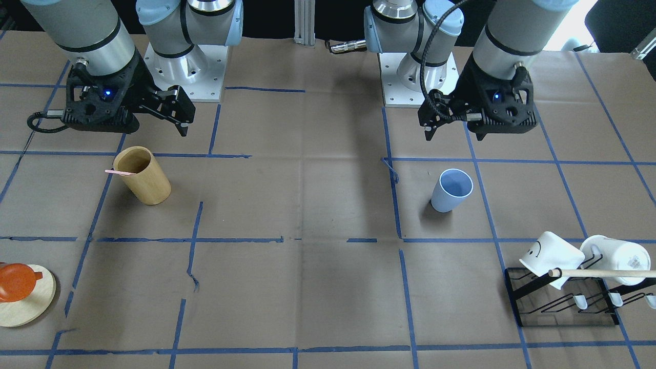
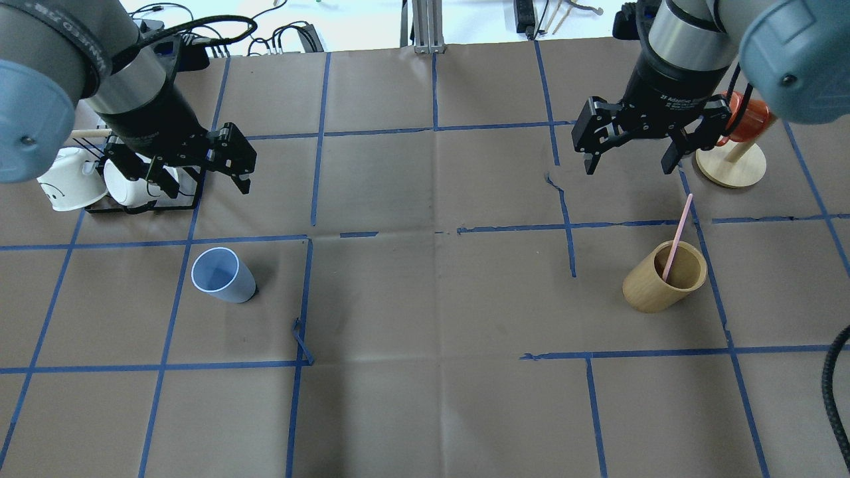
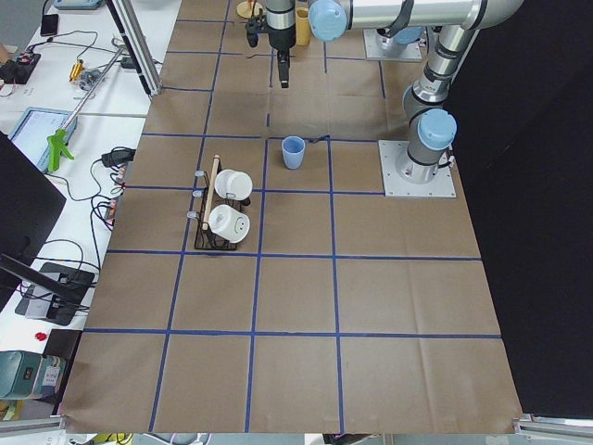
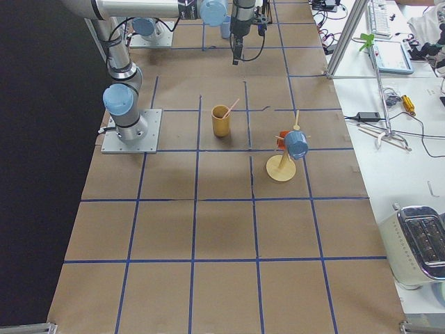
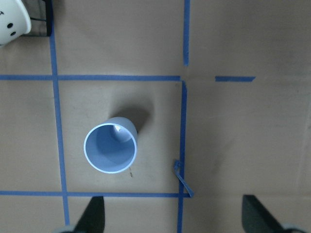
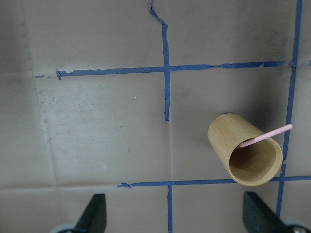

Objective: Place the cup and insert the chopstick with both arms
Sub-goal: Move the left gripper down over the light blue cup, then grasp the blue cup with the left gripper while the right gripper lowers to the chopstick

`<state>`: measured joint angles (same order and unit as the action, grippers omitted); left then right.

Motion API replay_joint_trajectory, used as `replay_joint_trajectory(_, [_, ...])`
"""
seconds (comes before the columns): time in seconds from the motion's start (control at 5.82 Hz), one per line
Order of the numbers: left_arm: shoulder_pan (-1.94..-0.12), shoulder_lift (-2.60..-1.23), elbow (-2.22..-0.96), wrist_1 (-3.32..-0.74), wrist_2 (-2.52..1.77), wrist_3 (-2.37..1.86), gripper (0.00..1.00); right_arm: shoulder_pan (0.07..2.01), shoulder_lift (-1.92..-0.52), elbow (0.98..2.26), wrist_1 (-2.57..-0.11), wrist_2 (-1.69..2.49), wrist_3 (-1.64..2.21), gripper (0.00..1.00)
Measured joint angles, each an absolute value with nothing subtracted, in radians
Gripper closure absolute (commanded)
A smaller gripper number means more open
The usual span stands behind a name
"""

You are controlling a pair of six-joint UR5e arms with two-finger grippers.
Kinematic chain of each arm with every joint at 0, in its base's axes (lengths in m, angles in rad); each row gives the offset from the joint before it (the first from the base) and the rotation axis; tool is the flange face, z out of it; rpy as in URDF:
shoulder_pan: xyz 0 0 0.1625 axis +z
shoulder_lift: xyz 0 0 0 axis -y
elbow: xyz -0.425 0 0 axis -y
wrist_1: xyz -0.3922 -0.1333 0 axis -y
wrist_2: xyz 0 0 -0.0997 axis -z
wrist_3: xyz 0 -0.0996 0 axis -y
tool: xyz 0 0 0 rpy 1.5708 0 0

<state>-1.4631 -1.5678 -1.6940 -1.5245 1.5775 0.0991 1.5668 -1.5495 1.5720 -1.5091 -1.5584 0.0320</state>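
Observation:
The pale blue cup [image 2: 222, 275] stands upright on the table's left side, at the right in the front view [image 1: 451, 190], and also shows in the left wrist view [image 5: 110, 148]. My left gripper [image 2: 199, 186] hangs open and empty above and behind it, its fingertips [image 5: 92, 213] at the wrist view's bottom edge. One pale pink chopstick [image 2: 677, 236] leans in the tan bamboo cup [image 2: 664, 277] on the right side, and also shows in the right wrist view [image 6: 266, 136]. My right gripper [image 2: 627, 166] is open and empty, raised beyond the bamboo cup [image 6: 245, 155].
A black wire rack [image 1: 564, 302] with two white mugs [image 1: 551, 259] and a wooden dowel [image 1: 599, 273] sits beyond the blue cup. A round wooden stand [image 2: 730, 166] with an orange cup [image 1: 15, 282] stands beyond the bamboo cup. Blue tape lines grid the brown paper.

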Motion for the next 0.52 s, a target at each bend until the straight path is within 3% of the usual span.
replay_joint_trajectory(0.52, [-1.346, -1.587, -1.942, -1.290, 1.570, 0.235, 0.01, 1.511, -1.549, 1.577, -1.515, -1.570, -0.061, 0.00])
